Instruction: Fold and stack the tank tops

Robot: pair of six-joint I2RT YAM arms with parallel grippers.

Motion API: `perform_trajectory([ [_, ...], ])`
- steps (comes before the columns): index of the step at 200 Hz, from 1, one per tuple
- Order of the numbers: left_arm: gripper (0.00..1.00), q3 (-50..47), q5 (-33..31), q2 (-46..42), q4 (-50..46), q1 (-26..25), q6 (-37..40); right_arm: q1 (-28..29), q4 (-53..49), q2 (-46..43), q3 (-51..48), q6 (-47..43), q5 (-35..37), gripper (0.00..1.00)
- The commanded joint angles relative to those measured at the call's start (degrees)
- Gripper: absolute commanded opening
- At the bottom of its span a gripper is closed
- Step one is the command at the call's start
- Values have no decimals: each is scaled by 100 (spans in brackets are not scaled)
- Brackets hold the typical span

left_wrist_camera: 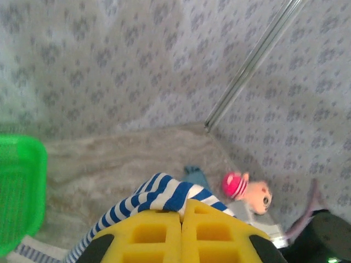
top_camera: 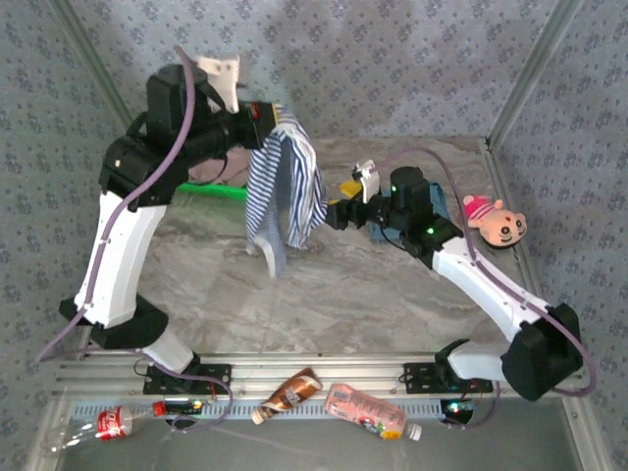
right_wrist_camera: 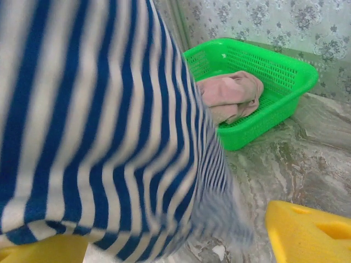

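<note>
In the upper middle of the top view: the striped tank top [top_camera: 285,186] hung in the air. Its low end was close to the table [top_camera: 324,294], and I could not tell if it touched.
Left tool [left_wrist_camera: 182,222]: clenched on the top edge of the striped tank top, holding it up high. Its yellow fingers were pressed tight together.
Right tool [top_camera: 336,214]: released, with its fingers wide apart, just right of the hanging cloth. In the right wrist view the stripes hung down in front of the yellow fingers [right_wrist_camera: 307,230] and were not pinched.
Green basket [right_wrist_camera: 285,74]: sat on the table at the upper left of the top view, behind the striped tank top.
Pink tank top [right_wrist_camera: 230,96]: lay bunched up inside the green basket.
Teal-blue tank top [top_camera: 449,204]: lay on the table at the right, mostly hidden under the right arm.
Plush toy [top_camera: 498,224]: lay at the right edge of the table, well apart from the striped tank top.
Bottles [top_camera: 365,410]: three lay along the bottom of the top view, by the arm bases.
</note>
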Motion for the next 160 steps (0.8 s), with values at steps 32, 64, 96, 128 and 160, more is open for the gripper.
perform_trajectory([
  [32,0,-5237,-139,-1101,2857,276,-2086,167,-1236,-1238,-982,-749,647,84],
  [64,1,-6666,-103,-937,3496,606,-2376,588,-1465,-1430,-1531,-904,999,82],
  [96,9,-6800,-60,-406,3344,898,-2084,1282,-1211,-877,-1843,-1223,1534,81],
  [128,12,-6439,-311,-30,2662,1041,-1633,1750,-499,-41,-1943,-1548,2168,79],
  [160,34,-6092,-492,128,1752,1100,-1362,1869,149,707,-1975,-2005,2552,76],
])
